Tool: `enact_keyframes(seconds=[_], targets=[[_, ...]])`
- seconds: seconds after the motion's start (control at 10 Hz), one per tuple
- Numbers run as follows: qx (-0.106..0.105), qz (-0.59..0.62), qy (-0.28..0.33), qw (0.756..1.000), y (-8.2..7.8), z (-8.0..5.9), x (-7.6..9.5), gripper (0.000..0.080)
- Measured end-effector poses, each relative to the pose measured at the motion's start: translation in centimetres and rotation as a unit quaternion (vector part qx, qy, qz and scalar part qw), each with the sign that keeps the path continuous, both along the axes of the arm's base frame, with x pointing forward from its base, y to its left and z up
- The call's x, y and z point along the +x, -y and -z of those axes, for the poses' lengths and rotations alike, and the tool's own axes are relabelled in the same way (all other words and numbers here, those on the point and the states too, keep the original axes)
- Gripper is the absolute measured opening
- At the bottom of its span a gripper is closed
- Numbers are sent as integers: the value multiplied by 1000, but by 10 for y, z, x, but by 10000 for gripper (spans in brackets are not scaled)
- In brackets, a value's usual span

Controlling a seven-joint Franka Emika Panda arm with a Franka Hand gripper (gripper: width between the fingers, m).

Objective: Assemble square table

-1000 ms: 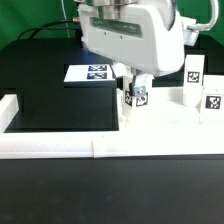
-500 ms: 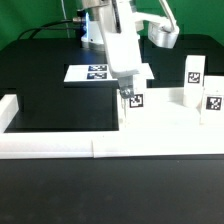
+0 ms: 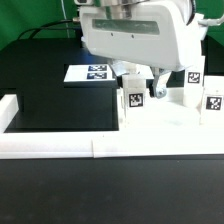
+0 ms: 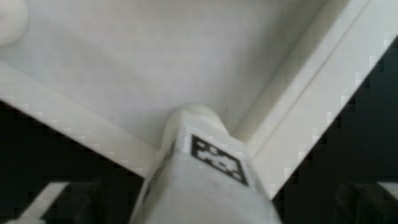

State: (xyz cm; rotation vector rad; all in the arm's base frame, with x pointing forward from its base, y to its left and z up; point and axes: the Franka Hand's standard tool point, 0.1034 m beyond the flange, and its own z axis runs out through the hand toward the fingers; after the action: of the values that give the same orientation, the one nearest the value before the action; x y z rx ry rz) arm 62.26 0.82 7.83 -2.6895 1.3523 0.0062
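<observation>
The white square tabletop lies flat at the front, against the border wall. A white leg with a tag stands upright on its left part. My gripper hangs straight over this leg, its jaws on either side of it. In the wrist view the leg runs between the two fingertips with dark gaps on both sides, so the gripper is open around it. The tabletop fills the background there. Two more legs stand at the exterior view's right.
The marker board lies on the black table behind the tabletop. The low white border wall runs along the front and turns up at the exterior view's left.
The hand has turned about its vertical axis: broad side to the camera a second ago, narrow side half a second ago, broad side again now. The leg stays in place.
</observation>
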Motion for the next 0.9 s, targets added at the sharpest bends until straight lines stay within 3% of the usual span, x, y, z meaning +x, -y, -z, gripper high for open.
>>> enact_keyframes(seconds=[0.2, 0.4, 0.6, 0.8, 0.9], targets=[[-10, -93, 12, 996, 1, 0, 1, 646], [-42, -243, 46, 968, 0, 1, 5, 649], [-45, -262, 47, 963, -1, 1, 4, 649], [-43, -249, 46, 966, -1, 2, 4, 375], [-42, -240, 45, 969, -1, 2, 4, 375]])
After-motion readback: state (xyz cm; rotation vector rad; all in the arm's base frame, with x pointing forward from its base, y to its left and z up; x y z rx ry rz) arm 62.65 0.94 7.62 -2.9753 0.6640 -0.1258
